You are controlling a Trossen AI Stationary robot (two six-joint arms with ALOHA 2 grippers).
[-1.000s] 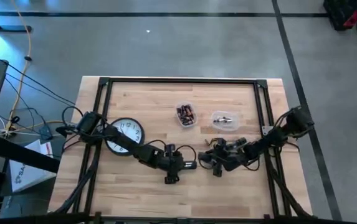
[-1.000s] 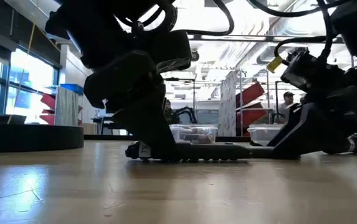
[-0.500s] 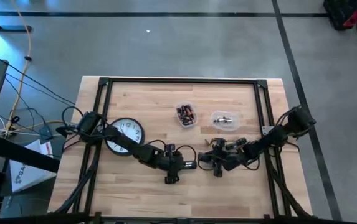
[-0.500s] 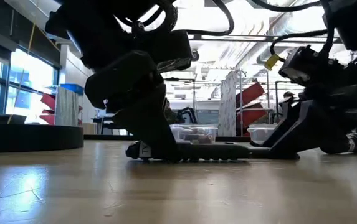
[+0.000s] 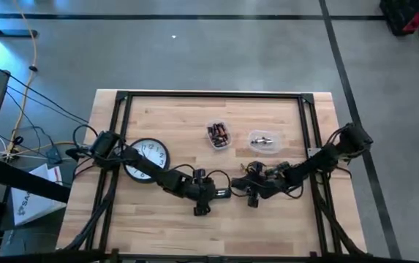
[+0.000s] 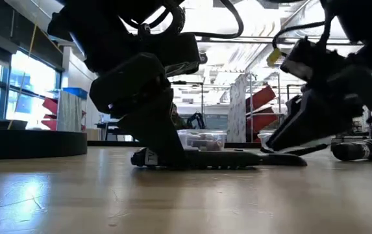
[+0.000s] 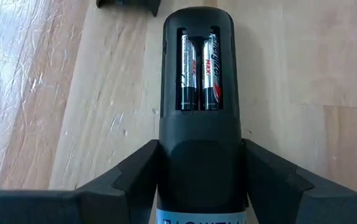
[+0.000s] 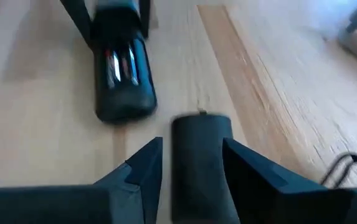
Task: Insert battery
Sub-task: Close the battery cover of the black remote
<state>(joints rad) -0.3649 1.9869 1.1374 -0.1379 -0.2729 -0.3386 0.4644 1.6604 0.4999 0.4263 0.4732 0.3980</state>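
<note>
Two batteries (image 7: 198, 65) already sit in the remote (image 7: 198, 124), clamped by the left tool (image 7: 200, 180). Right tool (image 8: 190, 165) grips the cover (image 8: 198, 155); align it squarely toward nine o'clock, sliding flat along the surface (image 5: 267, 109).

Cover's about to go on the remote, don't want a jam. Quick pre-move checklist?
1. Both batteries seated in the remote bay: ok.
2. Left gripper clamped on the remote: ok.
3. Battery cover between the right gripper fingers: ok; firmness of grip: cannot tell.
4. Cover lined up with the bay: not ok, it sits short of the remote's end.
5. Battery polarity: cannot tell.
</note>
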